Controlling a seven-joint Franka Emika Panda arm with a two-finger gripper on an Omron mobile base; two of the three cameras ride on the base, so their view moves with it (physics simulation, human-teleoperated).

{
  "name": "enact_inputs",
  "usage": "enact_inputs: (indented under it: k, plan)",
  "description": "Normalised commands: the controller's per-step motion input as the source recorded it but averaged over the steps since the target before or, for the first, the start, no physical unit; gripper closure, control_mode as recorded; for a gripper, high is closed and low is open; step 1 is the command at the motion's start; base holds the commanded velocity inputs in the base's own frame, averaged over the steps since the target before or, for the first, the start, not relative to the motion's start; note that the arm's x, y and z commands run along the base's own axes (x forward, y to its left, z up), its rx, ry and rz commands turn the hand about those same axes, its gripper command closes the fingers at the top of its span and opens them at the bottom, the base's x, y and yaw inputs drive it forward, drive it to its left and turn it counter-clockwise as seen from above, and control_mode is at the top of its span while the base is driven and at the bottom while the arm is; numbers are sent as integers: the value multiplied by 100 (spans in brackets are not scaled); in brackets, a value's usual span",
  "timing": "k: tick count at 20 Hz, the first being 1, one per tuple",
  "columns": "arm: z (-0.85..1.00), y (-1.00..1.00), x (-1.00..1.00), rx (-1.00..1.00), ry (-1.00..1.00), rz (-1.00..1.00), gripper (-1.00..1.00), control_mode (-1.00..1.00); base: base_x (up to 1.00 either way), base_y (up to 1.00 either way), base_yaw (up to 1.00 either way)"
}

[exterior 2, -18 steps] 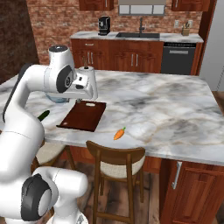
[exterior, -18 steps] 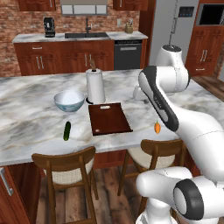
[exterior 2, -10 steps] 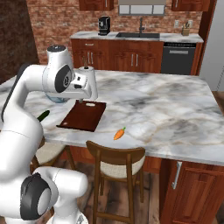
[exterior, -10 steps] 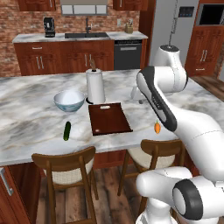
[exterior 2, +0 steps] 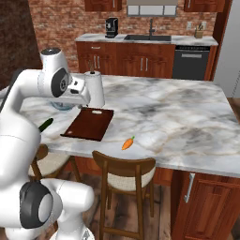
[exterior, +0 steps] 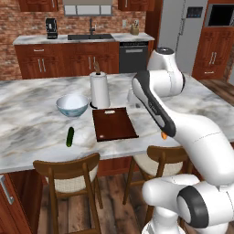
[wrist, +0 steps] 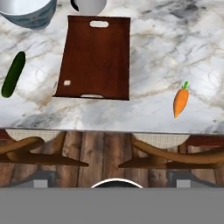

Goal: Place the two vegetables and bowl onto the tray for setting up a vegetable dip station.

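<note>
In the left base view, the tray [exterior: 114, 123] lay bare on the table [exterior: 32, 123], the bowl [exterior: 72, 104] beyond its left corner, the cucumber [exterior: 70, 136] left of it near the front edge, and the carrot [exterior: 163, 135] half hidden behind the arm.

In the right base view, the carrot [exterior 2: 127, 143] lay alone, right of the tray [exterior 2: 89, 123], near the front edge, with the cucumber [exterior 2: 45, 124] on the far side.

In the hand view, the carrot [wrist: 180, 101] lay ahead and to the right, its long axis nearly straight away from the camera, green top farthest. The cucumber [wrist: 13, 73] sat opposite. The frame showed the jaws; they stood wide apart. Nothing looked held.
</note>
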Motion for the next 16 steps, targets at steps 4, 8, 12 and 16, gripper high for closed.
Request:
enact_inputs:
  k: [4,8,12,16]
  plan:
    - [0,36,16,2,2,0,-100,-100,0,0,0]
    - [0,31,19,3,11,0,-100,-100,0,0,0]
    - [-4,27,26,7,11,0,-100,-100,0,0,0]
    - [-8,29,27,2,5,0,-100,-100,0,0,0]
